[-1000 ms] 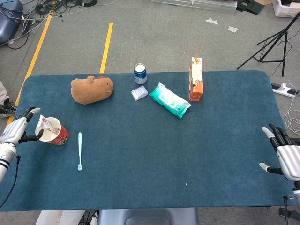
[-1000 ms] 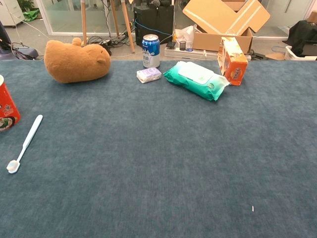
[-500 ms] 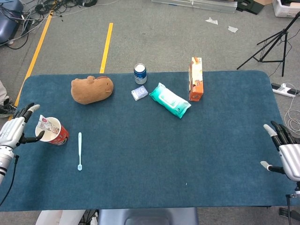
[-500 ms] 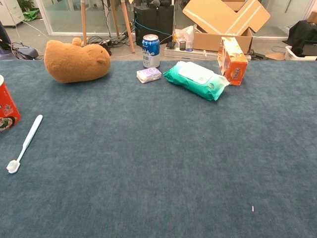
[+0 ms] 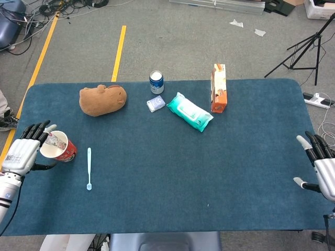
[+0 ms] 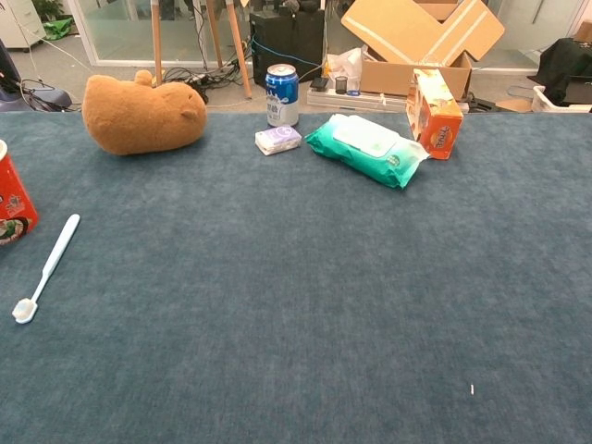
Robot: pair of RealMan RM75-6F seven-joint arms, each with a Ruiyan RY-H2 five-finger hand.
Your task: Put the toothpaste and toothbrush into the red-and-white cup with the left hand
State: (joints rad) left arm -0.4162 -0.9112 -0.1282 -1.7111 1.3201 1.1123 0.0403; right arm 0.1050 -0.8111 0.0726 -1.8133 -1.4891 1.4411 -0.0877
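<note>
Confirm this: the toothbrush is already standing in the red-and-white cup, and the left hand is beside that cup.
Not quite. The head view shows the toothbrush lying flat on the table, apart from the red-and-white cup. The left hand is indeed beside that cup.

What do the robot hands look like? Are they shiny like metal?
Yes, partly. The left robot hand has a silvery-grey back with black fingers tipped pale, on a white wrist trailing a thin black cable. The right robot hand looks the same: silver-grey with black, pale-tipped fingers.
</note>
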